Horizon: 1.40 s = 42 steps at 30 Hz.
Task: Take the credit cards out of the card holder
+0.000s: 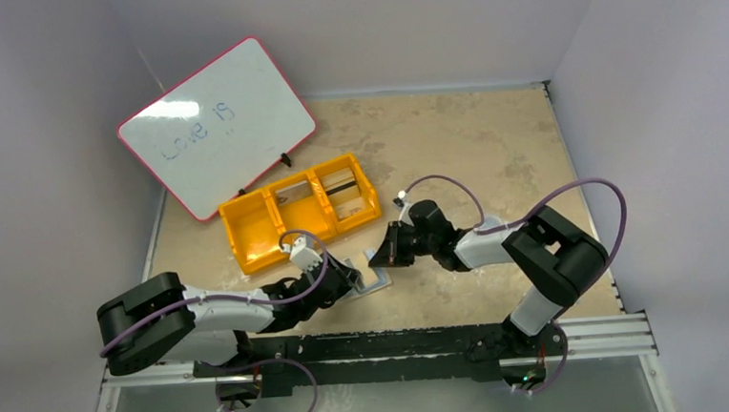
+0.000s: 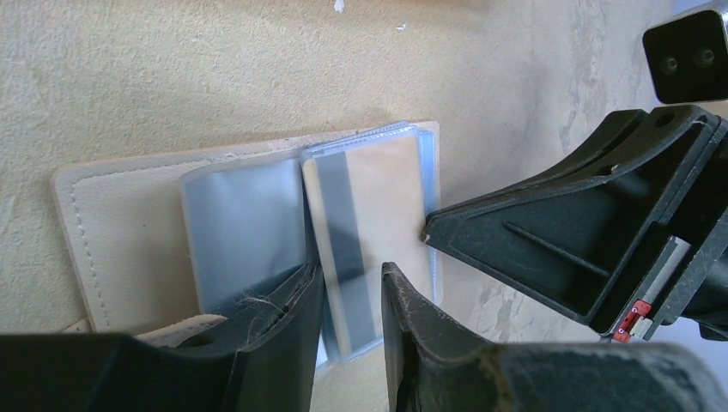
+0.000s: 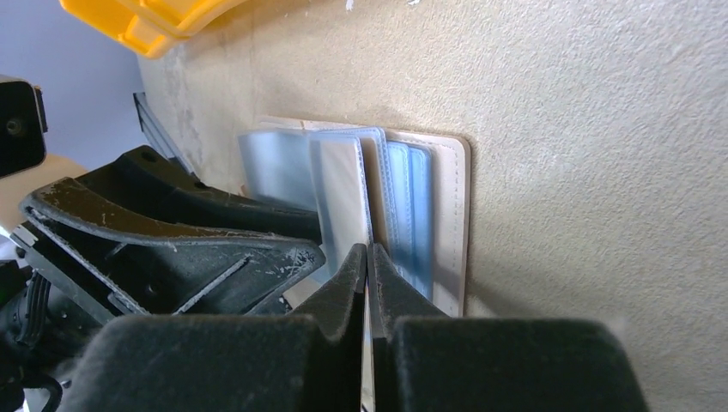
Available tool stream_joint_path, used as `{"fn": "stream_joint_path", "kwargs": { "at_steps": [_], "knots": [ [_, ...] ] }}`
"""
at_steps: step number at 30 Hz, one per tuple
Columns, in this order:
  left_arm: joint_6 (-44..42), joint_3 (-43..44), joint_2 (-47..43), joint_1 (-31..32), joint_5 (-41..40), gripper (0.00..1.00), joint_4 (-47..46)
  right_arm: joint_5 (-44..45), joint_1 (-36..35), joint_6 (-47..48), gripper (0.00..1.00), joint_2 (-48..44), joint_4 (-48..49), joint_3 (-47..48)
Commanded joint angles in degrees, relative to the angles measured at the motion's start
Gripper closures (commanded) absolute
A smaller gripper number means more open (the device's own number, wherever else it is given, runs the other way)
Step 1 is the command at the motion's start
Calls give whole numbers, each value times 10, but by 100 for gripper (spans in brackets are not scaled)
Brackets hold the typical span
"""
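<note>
The card holder (image 1: 373, 280) lies open on the table between my two grippers. In the left wrist view its tan edge (image 2: 120, 232) frames clear bluish sleeves. A tan credit card (image 2: 382, 202) with a dark stripe sits in the right sleeve. My left gripper (image 2: 352, 287) is narrowly open, with its fingers down on the holder's near edge astride the card. My right gripper (image 3: 367, 253) is shut on the thin edge of the card (image 3: 339, 193); I cannot tell if the sleeve is pinched too. Its tip shows at the card's right edge in the left wrist view (image 2: 427, 234). The holder's tan rim (image 3: 453, 215) lies to the right of it.
A yellow three-compartment bin (image 1: 301, 210) stands just behind the holder, and its corner shows in the right wrist view (image 3: 154, 21). A pink-rimmed whiteboard (image 1: 217, 124) leans at the back left. Grey walls close in the table on three sides.
</note>
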<state>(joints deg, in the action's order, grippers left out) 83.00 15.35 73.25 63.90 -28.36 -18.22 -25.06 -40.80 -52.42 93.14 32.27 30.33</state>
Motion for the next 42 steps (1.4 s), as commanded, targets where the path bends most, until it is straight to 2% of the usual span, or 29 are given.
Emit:
{"fn": "stream_joint_path", "kwargs": {
  "at_steps": [1,10,17,21,24,29,35,37,42],
  "knots": [
    [-1,-12,4,4,2,69,37,-31,-15,5,100,-15,4,13],
    [-4,-12,-7,4,-7,65,47,-55,-15,-9,100,-28,29,-4],
    [1,-14,-8,4,-11,69,51,-62,-15,-12,100,-9,44,-5],
    [1,-14,-9,4,-12,70,51,-77,-15,-10,96,-4,36,-4],
    [0,-14,-8,4,-12,70,47,-75,-15,-18,89,-3,52,-11],
    [0,-16,-5,4,-10,71,40,-76,-16,-14,86,11,58,-3],
    [-3,-16,-8,4,-10,76,40,-77,-16,-12,88,14,57,1],
    [-2,-16,-6,4,-10,81,39,-81,-16,-16,84,9,71,-7],
    [-2,-14,2,4,-6,96,38,-105,-16,-41,84,5,126,-30]
  ]
}}
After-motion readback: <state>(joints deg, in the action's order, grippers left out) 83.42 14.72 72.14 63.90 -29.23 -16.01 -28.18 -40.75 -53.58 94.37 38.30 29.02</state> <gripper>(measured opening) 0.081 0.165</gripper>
